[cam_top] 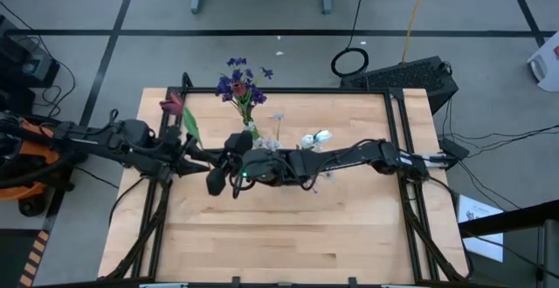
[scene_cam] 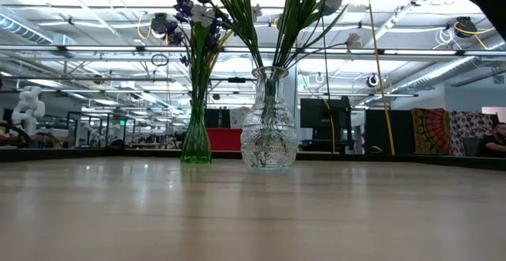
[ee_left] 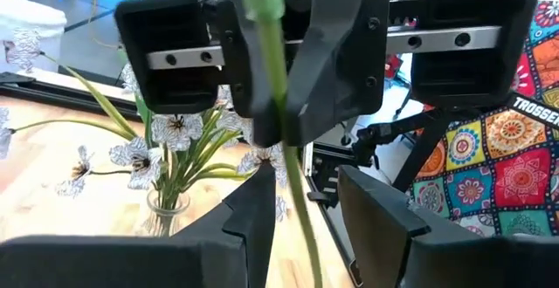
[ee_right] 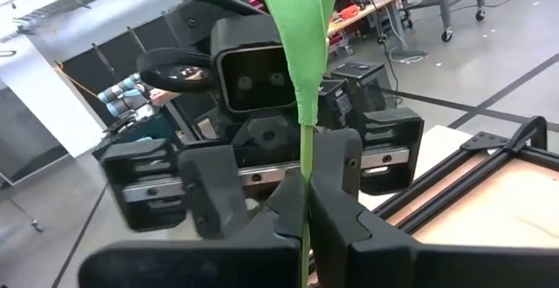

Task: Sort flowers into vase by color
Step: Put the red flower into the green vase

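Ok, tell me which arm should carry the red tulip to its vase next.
Probably the left: the right gripper is shut on the tulip stem, while the left gripper stands open around it.

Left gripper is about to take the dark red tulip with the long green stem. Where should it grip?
Grip the dark red tulip on its thin bare stem, clear of the broad green leaf. Come head-on toward the right gripper, which pinches that stem. The stem already runs between the open left gripper fingers, so close across it.
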`<state>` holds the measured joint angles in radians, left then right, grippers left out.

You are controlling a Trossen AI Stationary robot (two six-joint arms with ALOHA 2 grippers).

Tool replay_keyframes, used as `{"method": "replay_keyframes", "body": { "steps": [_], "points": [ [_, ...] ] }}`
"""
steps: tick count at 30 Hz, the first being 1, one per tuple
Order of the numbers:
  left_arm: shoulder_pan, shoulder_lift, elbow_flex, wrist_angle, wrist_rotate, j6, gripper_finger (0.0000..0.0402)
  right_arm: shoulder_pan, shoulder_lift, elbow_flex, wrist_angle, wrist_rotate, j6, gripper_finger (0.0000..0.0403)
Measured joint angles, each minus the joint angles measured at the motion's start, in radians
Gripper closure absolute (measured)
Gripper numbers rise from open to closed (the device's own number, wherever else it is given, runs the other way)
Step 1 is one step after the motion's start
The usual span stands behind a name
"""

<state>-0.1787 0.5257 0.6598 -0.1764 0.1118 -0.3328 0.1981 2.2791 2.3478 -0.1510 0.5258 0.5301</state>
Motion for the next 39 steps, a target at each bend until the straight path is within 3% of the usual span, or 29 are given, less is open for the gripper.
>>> {"method": "replay_keyframes", "body": {
  "steps": [6,12,21,28,34,39],
  "points": [
    [0.000,0.021,-0.001,0.018,-0.001,0.030,0.0283,-0.003,0.000,0.000,-0.011,0.001,-0.001,0.0403],
    [0.016,0.013,0.001,0.027,-0.017,0.068,0.0384,-0.001,-0.002,0.002,-0.049,-0.003,-0.002,0.0399],
    [0.072,0.001,0.011,0.020,-0.077,0.142,0.0396,-0.020,-0.065,0.000,-0.149,-0.002,-0.002,0.0332],
    [0.154,0.003,0.012,0.000,-0.123,0.192,0.0398,-0.046,-0.253,0.001,-0.498,0.031,-0.002,0.0310],
    [0.247,0.036,0.012,0.006,-0.169,0.236,0.0398,-0.037,-0.391,0.000,-0.855,0.123,-0.004,0.0327],
    [0.327,0.132,-0.010,0.077,-0.180,0.275,0.0398,0.009,-0.474,0.001,-1.175,0.270,0.134,0.0353]
  ]
}}
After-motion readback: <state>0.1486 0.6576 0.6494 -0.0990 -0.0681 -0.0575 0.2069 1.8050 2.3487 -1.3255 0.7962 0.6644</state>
